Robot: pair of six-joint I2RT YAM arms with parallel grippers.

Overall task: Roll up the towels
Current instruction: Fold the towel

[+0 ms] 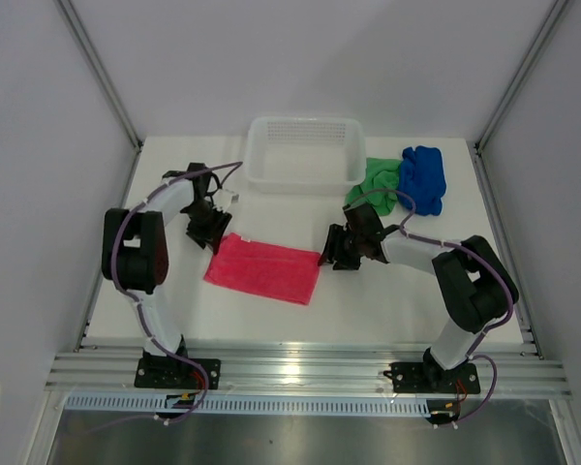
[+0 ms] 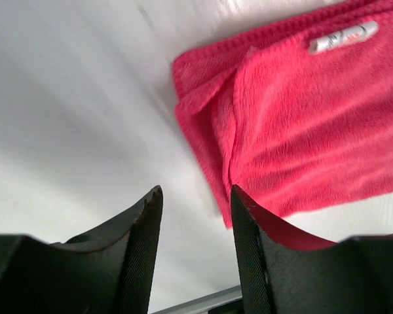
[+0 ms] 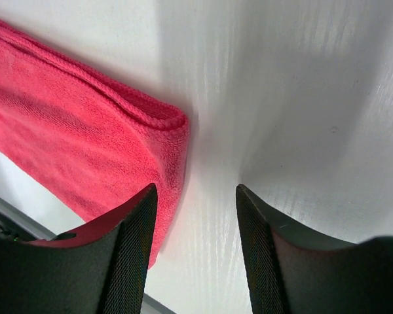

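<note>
Overhead view of a white table point(image 1: 368, 310) with two arms bolted at the near edge. Near the middle, a pink towel point(image 1: 263, 269), folded into a flat oblong, long side running left to right, slightly skewed. At the far edge, a white mesh basket point(image 1: 305, 124). Just right of the basket, a crumpled green towel point(image 1: 378, 177), touching a bunched blue towel point(image 1: 424, 179) farther right; both well apart from the pink one. Low at the pink towel's far left corner, the left gripper point(image 1: 210, 232). Low at its far right corner, the right gripper point(image 1: 334, 254).

Left wrist view: black ribbed fingers point(image 2: 141, 242) parted to a middling gap, gripping nothing, bare table showing between them. Towel's folded edge passing under the finger on the right of the view; a small white tag point(image 2: 344, 37) on the cloth farther off. Right wrist view: fingers point(image 3: 134, 248) parted to a similar middling gap, gripping nothing, bare table in between. Towel's rounded folded corner just beside the finger on the left of the view, not between the two.
</note>
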